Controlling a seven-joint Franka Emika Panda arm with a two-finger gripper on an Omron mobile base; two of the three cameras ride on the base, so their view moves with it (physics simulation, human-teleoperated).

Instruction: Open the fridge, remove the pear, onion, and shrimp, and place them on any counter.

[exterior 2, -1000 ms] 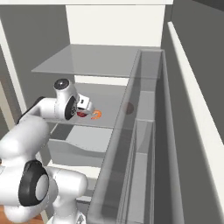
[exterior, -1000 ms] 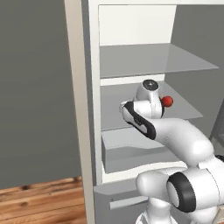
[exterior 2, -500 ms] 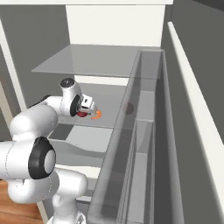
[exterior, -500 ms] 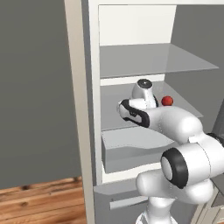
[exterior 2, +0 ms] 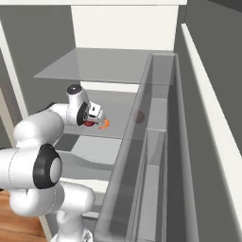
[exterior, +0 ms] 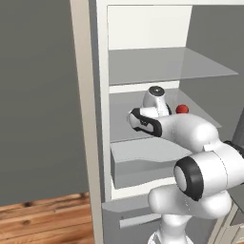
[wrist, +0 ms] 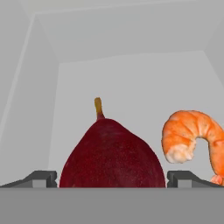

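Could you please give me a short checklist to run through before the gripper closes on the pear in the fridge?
1. Fridge door open: ok.
2. Gripper open: ok, a fingertip each side.
3. Pear centred between the fingertips: ok in the hand view.
4. Shrimp outside the gripper's closing path: cannot tell; it lies close beside one fingertip.
5. Pear resting on the shelf: ok.
6. Fingertips deep enough around the pear: cannot tell.

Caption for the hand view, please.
Open jaws straddle the dark-red pear on the fridge shelf, shrimp beside it.
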